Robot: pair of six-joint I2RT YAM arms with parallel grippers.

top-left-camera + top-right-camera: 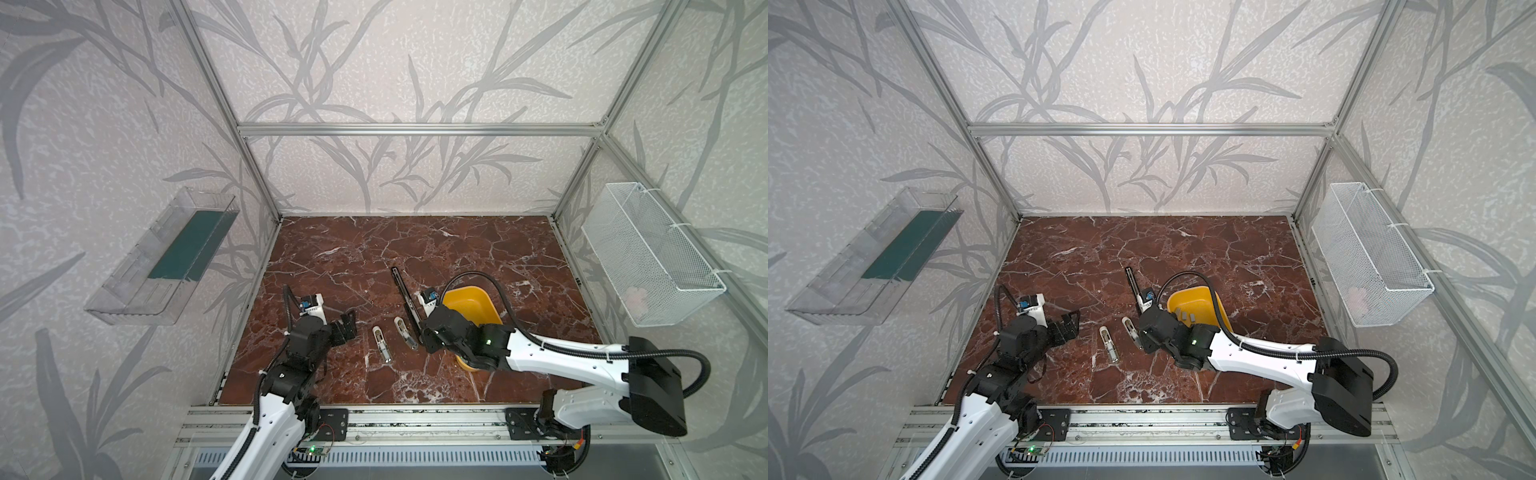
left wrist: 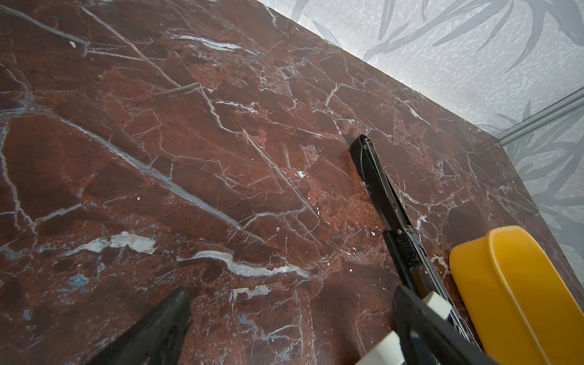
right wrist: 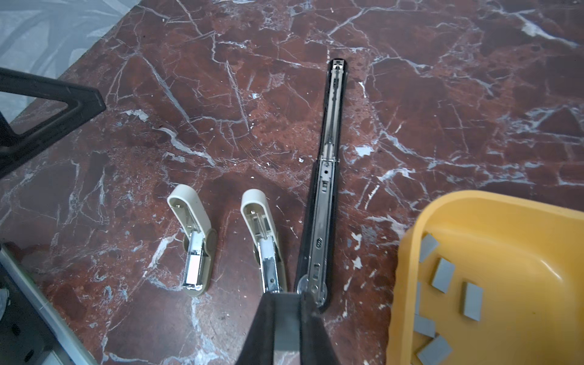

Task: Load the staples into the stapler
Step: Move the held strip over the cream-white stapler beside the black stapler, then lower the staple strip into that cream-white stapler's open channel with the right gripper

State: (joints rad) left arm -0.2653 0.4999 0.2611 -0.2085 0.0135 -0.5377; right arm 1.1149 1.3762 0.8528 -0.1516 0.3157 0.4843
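A long black stapler [image 1: 404, 297] [image 3: 328, 177] lies opened flat on the marble, its metal channel up. Two cream mini staplers [image 3: 194, 246] [image 3: 262, 240] lie open beside it, seen in both top views [image 1: 381, 344] [image 1: 1130, 330]. Several grey staples [image 3: 443, 275] [image 1: 1183, 314] lie in the yellow bowl [image 3: 410, 252] [image 1: 473, 305]. My right gripper [image 3: 286, 295] [image 1: 420, 337] is shut on one grey staple strip [image 3: 286, 322], well above the table by the near end of the black stapler. My left gripper [image 2: 292, 294] [image 1: 349, 326] hovers open and empty left of the mini staplers.
A clear plastic bin [image 1: 166, 257] hangs on the left wall and a white mesh basket [image 1: 648, 249] on the right wall. An aluminium rail [image 1: 415, 424] runs along the table's front edge. The yellow bowl sits close to my right arm.
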